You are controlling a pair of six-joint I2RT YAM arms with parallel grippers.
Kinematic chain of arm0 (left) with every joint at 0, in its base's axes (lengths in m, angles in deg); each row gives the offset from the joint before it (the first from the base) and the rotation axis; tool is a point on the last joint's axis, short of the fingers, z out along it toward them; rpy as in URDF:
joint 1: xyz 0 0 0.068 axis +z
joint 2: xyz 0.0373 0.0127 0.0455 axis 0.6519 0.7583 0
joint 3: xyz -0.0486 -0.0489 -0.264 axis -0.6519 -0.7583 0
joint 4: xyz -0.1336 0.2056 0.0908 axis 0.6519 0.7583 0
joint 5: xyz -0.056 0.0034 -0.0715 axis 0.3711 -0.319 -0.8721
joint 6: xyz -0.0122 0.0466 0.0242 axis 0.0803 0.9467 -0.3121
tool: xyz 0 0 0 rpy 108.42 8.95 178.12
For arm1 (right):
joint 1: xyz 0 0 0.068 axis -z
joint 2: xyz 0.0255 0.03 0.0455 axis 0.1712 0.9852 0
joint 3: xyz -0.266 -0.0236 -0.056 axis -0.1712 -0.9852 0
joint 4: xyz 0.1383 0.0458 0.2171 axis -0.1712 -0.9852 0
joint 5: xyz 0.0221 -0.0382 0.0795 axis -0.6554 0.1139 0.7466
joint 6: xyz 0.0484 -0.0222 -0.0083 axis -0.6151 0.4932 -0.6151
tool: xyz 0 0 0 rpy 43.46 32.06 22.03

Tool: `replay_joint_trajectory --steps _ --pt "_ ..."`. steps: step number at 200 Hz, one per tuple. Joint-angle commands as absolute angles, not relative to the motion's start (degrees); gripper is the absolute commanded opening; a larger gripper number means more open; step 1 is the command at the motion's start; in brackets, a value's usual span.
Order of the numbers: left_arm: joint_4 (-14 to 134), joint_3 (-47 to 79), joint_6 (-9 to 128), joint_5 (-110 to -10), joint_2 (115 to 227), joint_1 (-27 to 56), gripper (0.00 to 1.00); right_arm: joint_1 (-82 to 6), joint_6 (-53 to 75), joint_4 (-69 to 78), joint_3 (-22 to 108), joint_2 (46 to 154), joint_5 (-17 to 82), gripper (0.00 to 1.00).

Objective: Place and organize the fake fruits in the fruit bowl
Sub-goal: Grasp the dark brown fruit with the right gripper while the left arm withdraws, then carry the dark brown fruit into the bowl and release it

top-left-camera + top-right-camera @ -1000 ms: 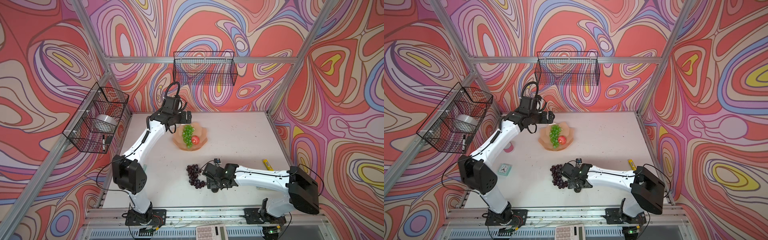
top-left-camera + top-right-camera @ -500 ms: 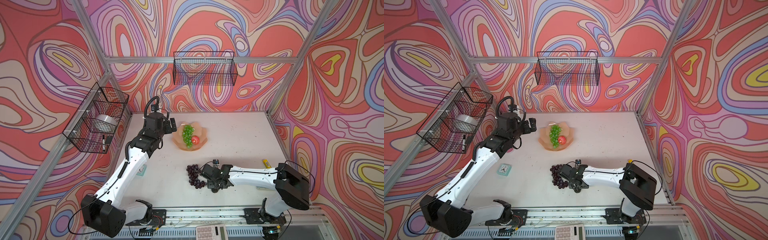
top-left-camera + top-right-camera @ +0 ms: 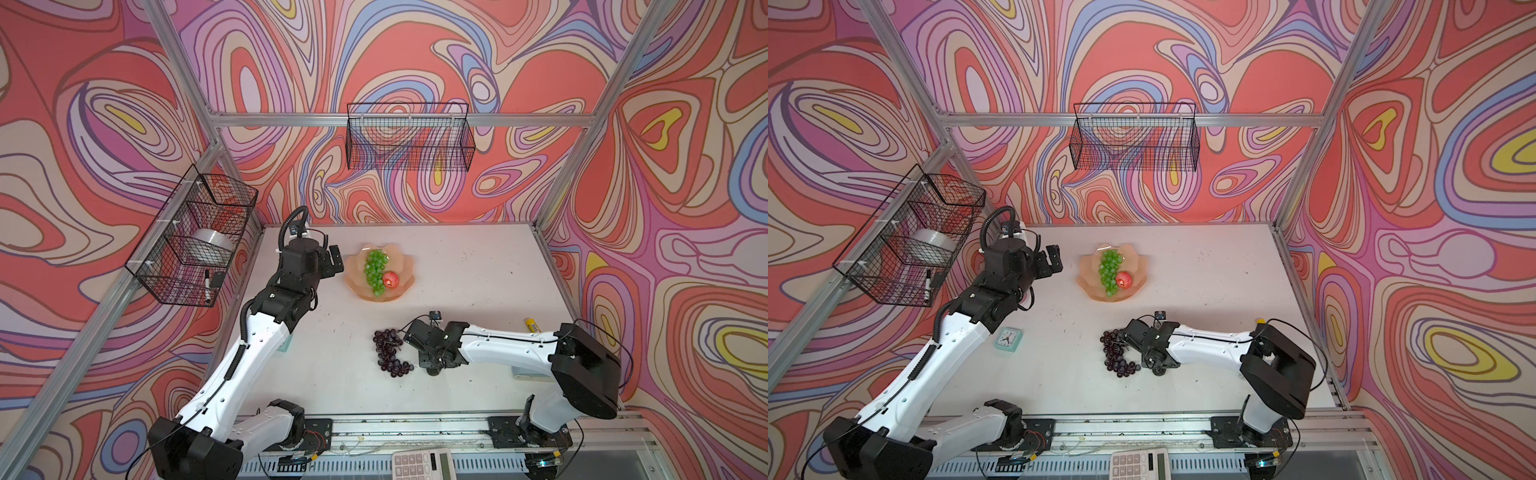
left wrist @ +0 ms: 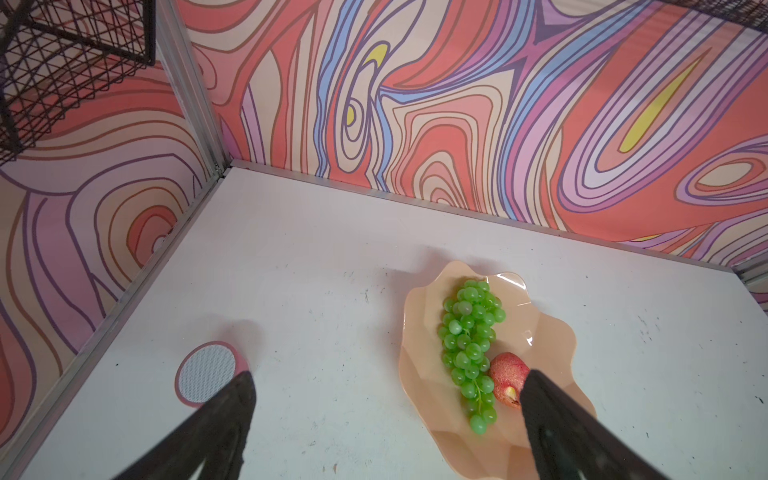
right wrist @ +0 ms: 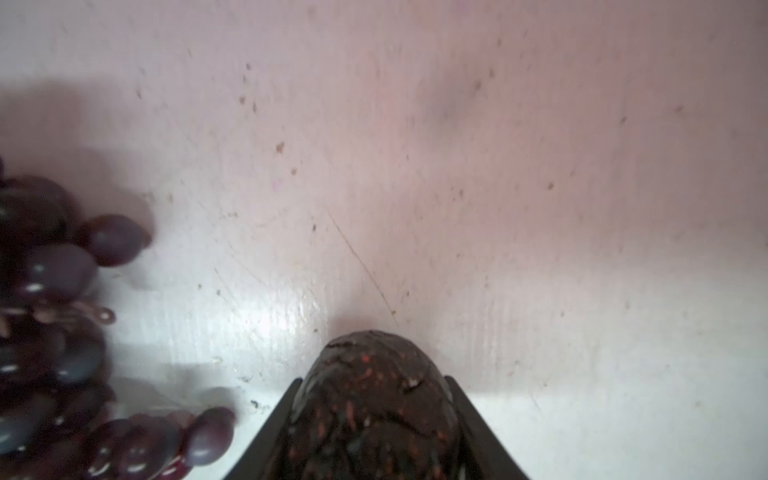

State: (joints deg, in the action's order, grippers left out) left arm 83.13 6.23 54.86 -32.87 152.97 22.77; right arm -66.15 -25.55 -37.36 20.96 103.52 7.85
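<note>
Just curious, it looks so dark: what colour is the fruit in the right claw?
Blackish-brown avocado, flecked with red; clearest in the right wrist view.

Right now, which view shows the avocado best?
The right wrist view: the avocado is close up, held between the jaws. In both top views the right arm mostly hides it; the left wrist view misses it.

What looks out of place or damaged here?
Nothing spilled or broken. Only the purple grape bunch lies curled on the table, outside the fruit bowl, beside the right pincer gripping the avocado. Table is speckled with dark marks.
</note>
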Motion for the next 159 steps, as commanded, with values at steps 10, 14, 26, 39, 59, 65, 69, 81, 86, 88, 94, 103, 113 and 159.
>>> replay_joint_trajectory --steps 10,14,26,39,59,65,69,81,86,88,94,103,113,159 --pt "81.76 2.63 52.14 -31.61 150.33 24.43 1.0 -59.5 -14.97 -36.13 28.05 100.05 4.91 0.34" --pt "81.75 2.21 52.03 -31.7 149.94 24.5 1.0 -58.5 -13.52 -35.86 29.52 100.36 4.95 0.33" --pt "82.05 1.13 51.67 -32.25 148.79 24.82 1.0 -55.87 -9.04 -34.89 34.08 102.3 4.96 0.32" --pt "83.41 0.35 51.05 -32.35 147.62 24.87 1.0 -53.53 -4.32 -32.92 39.43 105.32 5.41 0.32" --pt "85.96 -1.06 49.96 -33.09 145.46 24.95 1.0 -50.66 1.36 -30.45 48.89 111.81 7.19 0.32" --pt "86.77 -1.51 50.04 -33.33 144.64 24.95 1.0 -50.05 2.81 -29.54 51.56 113.34 7.32 0.31" --pt "87.5 -1.85 50.04 -33.19 144.02 24.95 1.0 -49.72 3.61 -28.92 53.28 115.76 7.46 0.31" --pt "90.31 -2.43 49.31 -31.75 142.0 24.96 1.0 -48.61 5.95 -27.89 58.72 120.75 8.84 0.31" --pt "91.32 -2.7 49.16 -31.35 140.95 24.95 1.0 -48.26 6.68 -27.87 61.2 122.87 9.5 0.31" --pt "91.68 -2.86 49.11 -31.2 140.53 24.95 1.0 -48.09 6.92 -27.95 62.24 123.8 9.64 0.31" --pt "92.52 -3.33 49.03 -30.89 139.17 24.96 1.0 -47.72 8.0 -28.25 65.21 126.43 10.04 0.3" --pt "93.5 -4.16 48.78 -30.82 137.03 25.0 1.0 -47.32 9.12 -28.32 69.18 129.73 10.21 0.3" --pt "94.08 -5.1 48.69 -31.32 134.67 24.95 1.0 -46.85 10.39 -27.84 72.51 133.39 10.34 0.3" --pt "98.29 -7.46 47.77 -34.19 127.63 24.95 1.0 -44.13 11.7 -28.63 86.42 146.02 11.18 0.3"
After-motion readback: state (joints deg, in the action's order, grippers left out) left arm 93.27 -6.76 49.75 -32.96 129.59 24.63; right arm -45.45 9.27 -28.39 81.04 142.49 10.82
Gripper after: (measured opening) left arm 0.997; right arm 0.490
